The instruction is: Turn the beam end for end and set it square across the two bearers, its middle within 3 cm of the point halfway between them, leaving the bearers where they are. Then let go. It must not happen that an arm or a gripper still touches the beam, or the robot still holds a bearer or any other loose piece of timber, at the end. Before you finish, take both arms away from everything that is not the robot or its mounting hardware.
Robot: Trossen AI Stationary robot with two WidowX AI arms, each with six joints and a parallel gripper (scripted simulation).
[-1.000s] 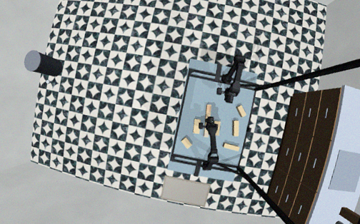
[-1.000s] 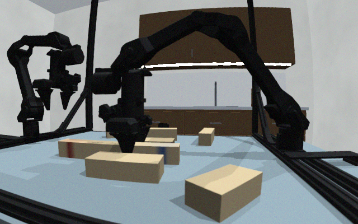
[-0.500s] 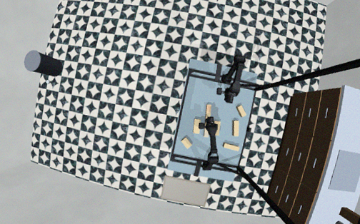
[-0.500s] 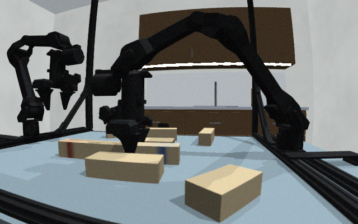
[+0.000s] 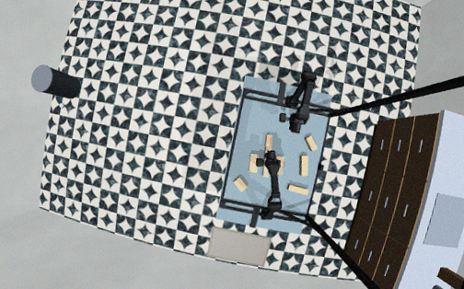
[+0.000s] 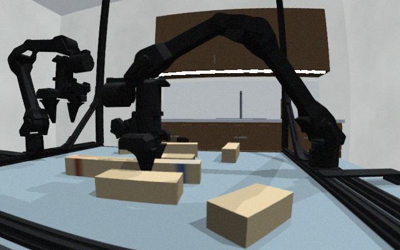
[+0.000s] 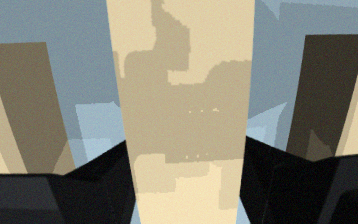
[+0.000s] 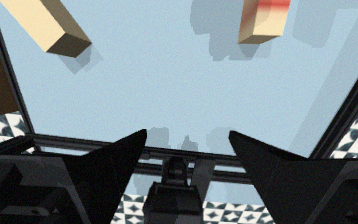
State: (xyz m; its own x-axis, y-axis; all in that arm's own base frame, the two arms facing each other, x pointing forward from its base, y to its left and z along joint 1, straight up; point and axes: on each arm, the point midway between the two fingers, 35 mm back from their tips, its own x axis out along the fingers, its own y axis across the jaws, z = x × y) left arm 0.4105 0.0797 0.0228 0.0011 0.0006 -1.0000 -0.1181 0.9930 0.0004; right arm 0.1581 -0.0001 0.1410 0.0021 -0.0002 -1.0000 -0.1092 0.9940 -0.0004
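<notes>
The left gripper's fingers stand about half open, closed against both long sides of the beam (image 5: 268, 141) (image 6: 103, 164) (image 7: 185, 120) (image 8: 270, 22), which lies low on the blue table top (image 5: 260, 117) (image 6: 234, 175) between them. Along the beam, the red band (image 6: 79, 167) (image 8: 273, 5) is on the side toward the right arm, with the blue band (image 6: 180, 172) on the other side of the grip. Outside the fingers, one on each side, lie two shorter blocks, apparently the bearers: a near block (image 5: 254, 162) (image 6: 137, 189) (image 7: 30, 100) and a far block (image 5: 281, 165) (image 6: 179, 155) (image 7: 327, 90), both apart from the beam. Well away from those fingers, the right gripper (image 5: 296, 123) (image 6: 63, 121) (image 8: 187, 133) hangs about half open above the table, holding nothing.
</notes>
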